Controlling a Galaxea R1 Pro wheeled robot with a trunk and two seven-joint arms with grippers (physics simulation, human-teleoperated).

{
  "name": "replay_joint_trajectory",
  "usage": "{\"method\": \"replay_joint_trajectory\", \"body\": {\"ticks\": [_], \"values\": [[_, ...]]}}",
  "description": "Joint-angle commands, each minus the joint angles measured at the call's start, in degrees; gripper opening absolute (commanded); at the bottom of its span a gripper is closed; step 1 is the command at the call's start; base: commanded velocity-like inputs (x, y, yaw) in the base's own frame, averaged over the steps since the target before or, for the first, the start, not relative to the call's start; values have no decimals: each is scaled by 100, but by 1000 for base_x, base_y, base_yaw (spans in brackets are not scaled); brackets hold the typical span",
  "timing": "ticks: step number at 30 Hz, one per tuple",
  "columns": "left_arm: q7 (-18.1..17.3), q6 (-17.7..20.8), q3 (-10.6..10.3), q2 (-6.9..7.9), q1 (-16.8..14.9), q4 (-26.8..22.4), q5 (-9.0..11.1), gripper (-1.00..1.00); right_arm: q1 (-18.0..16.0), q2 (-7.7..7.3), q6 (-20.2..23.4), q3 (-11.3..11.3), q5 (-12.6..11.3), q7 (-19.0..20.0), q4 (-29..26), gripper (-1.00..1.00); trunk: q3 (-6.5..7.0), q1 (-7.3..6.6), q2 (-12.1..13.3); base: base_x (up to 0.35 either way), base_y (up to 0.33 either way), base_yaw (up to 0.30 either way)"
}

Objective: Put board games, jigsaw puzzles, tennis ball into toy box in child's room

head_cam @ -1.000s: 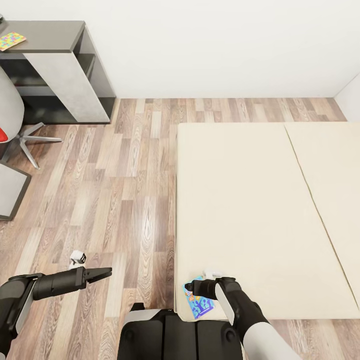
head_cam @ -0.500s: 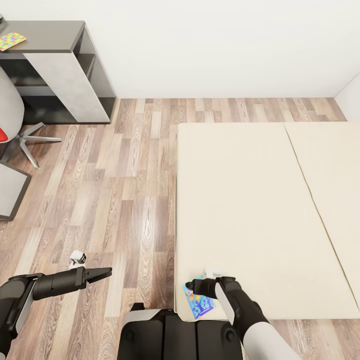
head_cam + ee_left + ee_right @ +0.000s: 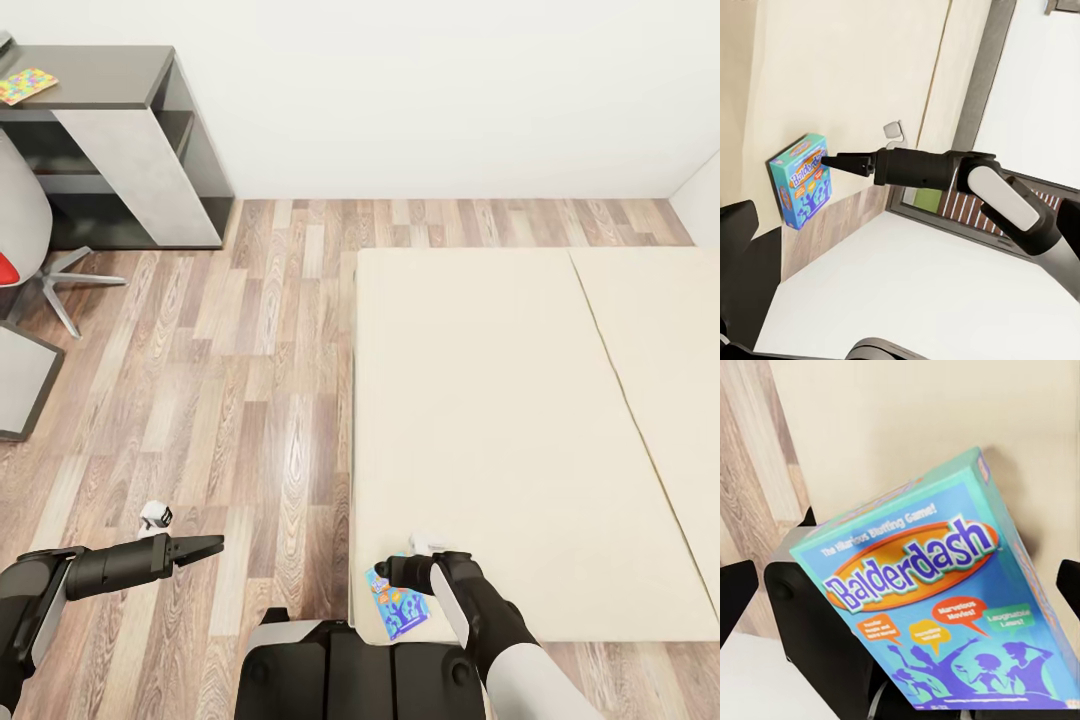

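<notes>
Blue board game [image 3: 397, 603] at bed [image 3: 500, 420] corner, lower centre | right end effector [image 3: 385, 573] spread, not yet gripping | risk: nudged off edge.

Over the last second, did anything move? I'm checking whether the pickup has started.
Barely. The view shifted slightly, so the camera moved. The right end effector remains at the board game on the bed corner; the left end effector still hovers over the floor.

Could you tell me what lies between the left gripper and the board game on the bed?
In the head view, only bare wood-plank floor separates the left gripper from the board game at the bed's corner.
</notes>
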Motion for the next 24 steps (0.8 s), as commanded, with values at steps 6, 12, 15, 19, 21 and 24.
{"method": "replay_joint_trajectory", "body": {"ticks": [6, 12, 15, 19, 21, 24], "values": [[-22, 61, -1, 2, -1, -2, -3, 100, -1, 0, 24, 3, -48, -32, -8, 100, -3, 3, -9, 0, 0, 8], [-22, 61, -1, 2, -1, -4, -3, 100, -1, 0, 22, 3, -47, -38, -4, 100, -7, 3, -9, 0, 0, 1], [-22, 61, -1, 2, -1, -3, -3, 100, -6, 0, 22, 2, -41, -41, -2, 100, -21, 3, -9, 0, 0, 0], [-22, 61, -1, 2, -1, -2, -3, 100, -68, 0, 22, 4, -34, -42, 13, 100, -50, 3, -9, 0, 0, 0], [-22, 61, -1, 2, -1, -2, -3, 100, -106, 0, 19, 7, -32, -42, 27, 100, -67, 3, -9, 0, 0, 0], [-22, 61, -1, 2, -1, -2, -3, 100, -143, 0, 16, 8, -30, -42, 39, 100, -94, 3, -9, 0, 0, 0]]}}
